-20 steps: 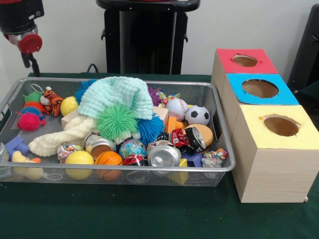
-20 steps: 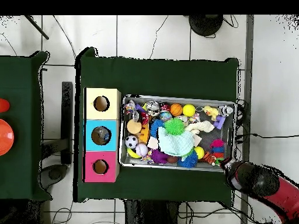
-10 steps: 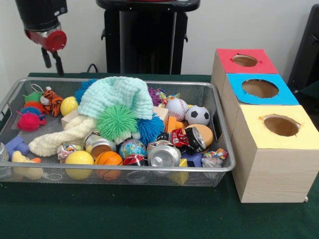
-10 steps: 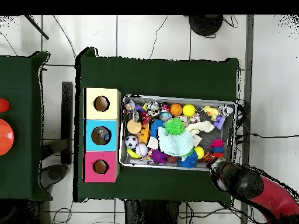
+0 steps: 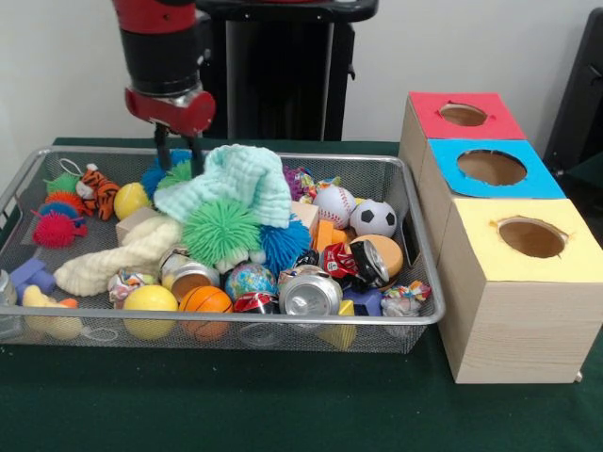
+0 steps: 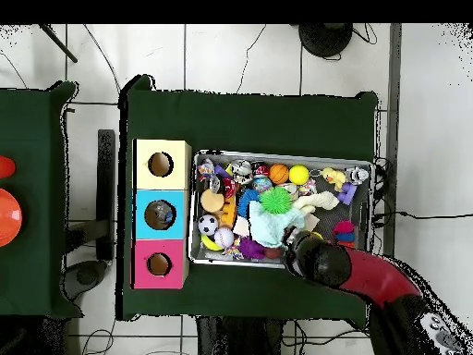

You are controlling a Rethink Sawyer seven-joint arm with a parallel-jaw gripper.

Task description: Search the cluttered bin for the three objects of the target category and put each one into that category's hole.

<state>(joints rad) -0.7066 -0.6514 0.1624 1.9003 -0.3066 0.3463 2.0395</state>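
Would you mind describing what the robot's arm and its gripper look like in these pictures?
The arm is a thick cylinder, red above and black below, ending in a red ring-shaped flange. Beneath it the gripper has two thin, dark, straight fingers. From overhead, the arm shows as a glossy red segment with a rounded black end. No cables or markings are discernible.

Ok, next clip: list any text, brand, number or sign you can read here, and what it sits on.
None can be read.
crushed red can: printing on its side, too blurred to read.
candy wrappers: colored print, too small to read.
three boxes: no labels, only colored tops.
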